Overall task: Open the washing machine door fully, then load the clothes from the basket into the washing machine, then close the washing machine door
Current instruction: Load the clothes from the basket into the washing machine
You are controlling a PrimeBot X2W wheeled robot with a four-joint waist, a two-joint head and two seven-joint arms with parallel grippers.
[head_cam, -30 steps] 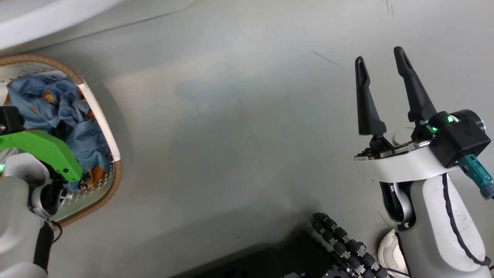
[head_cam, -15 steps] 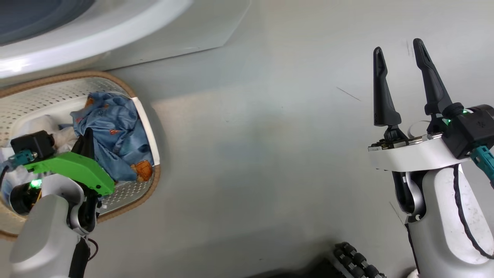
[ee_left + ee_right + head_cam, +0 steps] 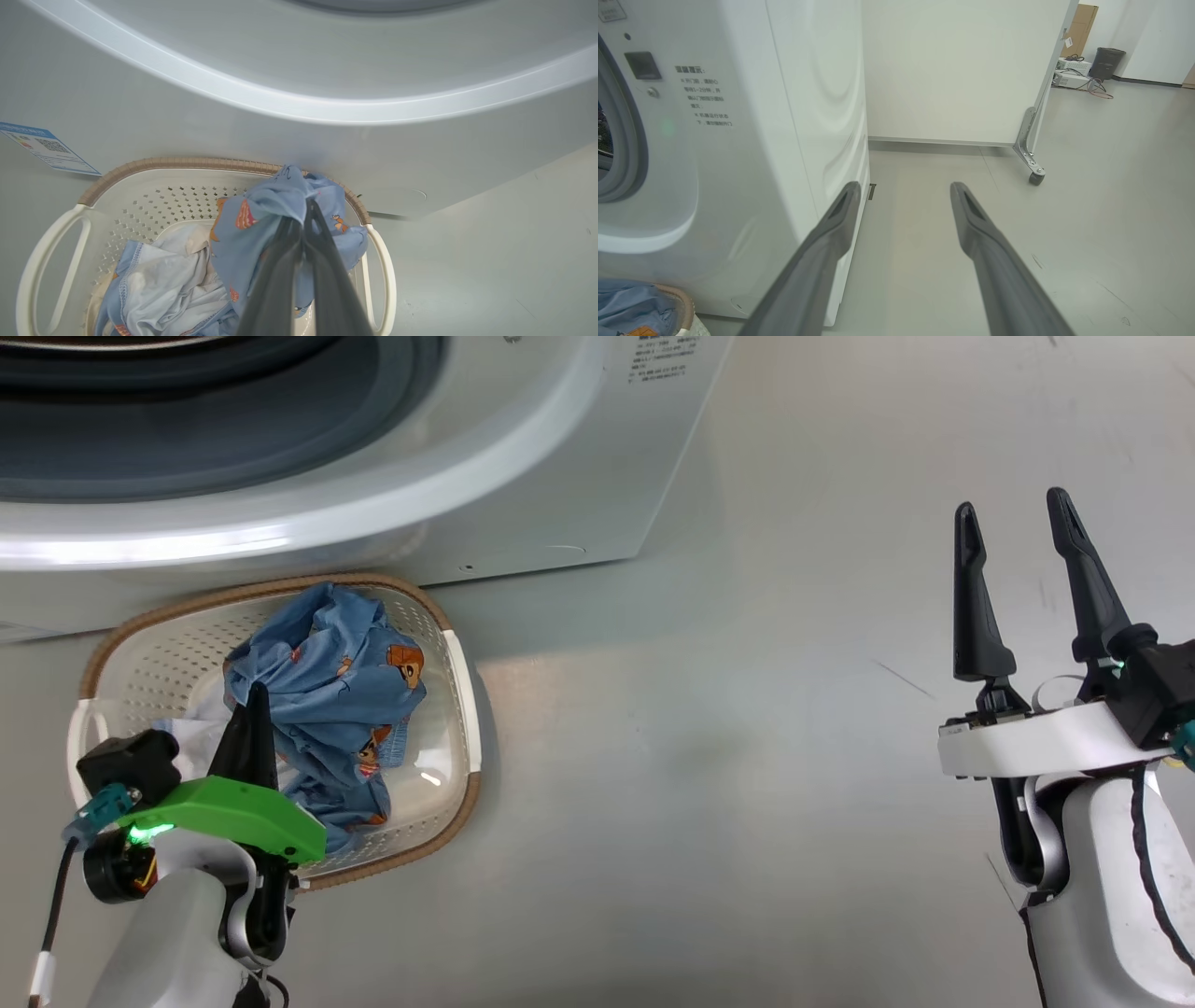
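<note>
Your left gripper (image 3: 308, 207), jaws shut on the light blue orange-printed garment (image 3: 261, 219), has lifted it partly from the cream perforated basket (image 3: 140, 164) below. The big white washing machine (image 3: 299, 140) stands just beyond, ready for loading. Right gripper (image 3: 1012, 504): jaws wide, empty.

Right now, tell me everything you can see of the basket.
The basket is cream-white plastic, a rounded rectangle with perforated walls, brown woven-look rim and white side handles. It stands upright on the grey floor at the foot of the washing machine. The clothes, blue printed and pale, lie inside; the left gripper is shut on the blue one.
</note>
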